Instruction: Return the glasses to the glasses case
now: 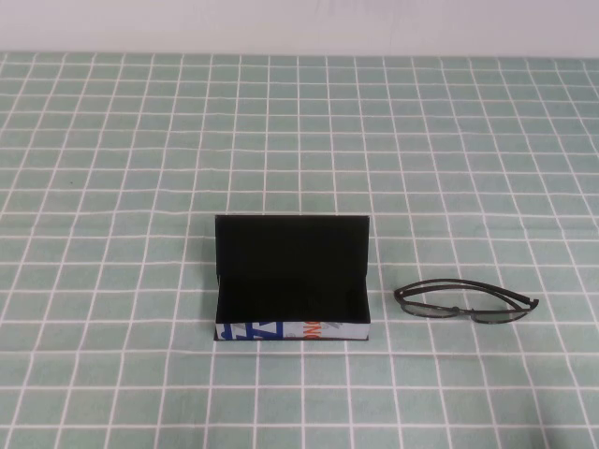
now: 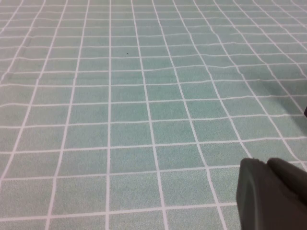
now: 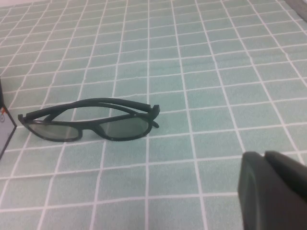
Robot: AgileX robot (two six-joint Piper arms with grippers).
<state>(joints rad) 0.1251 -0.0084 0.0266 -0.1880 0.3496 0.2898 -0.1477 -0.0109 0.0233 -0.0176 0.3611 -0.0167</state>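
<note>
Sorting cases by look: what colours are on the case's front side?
White with blue and orange print on the glasses case, best in the high view.

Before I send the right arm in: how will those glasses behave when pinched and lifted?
The glasses look plastic-framed, so probably light and likely to skid on the tablecloth if nudged. Temples appear folded, so they may swing open. Right gripper sits just short of them; left gripper is parked over bare cloth.

You'll find only a few letters you can read here. The only print is on the white front of the case [image 1: 293,330]: blue shapes toward its left end and orange marks near the middle, large enough to make out as letters.
</note>
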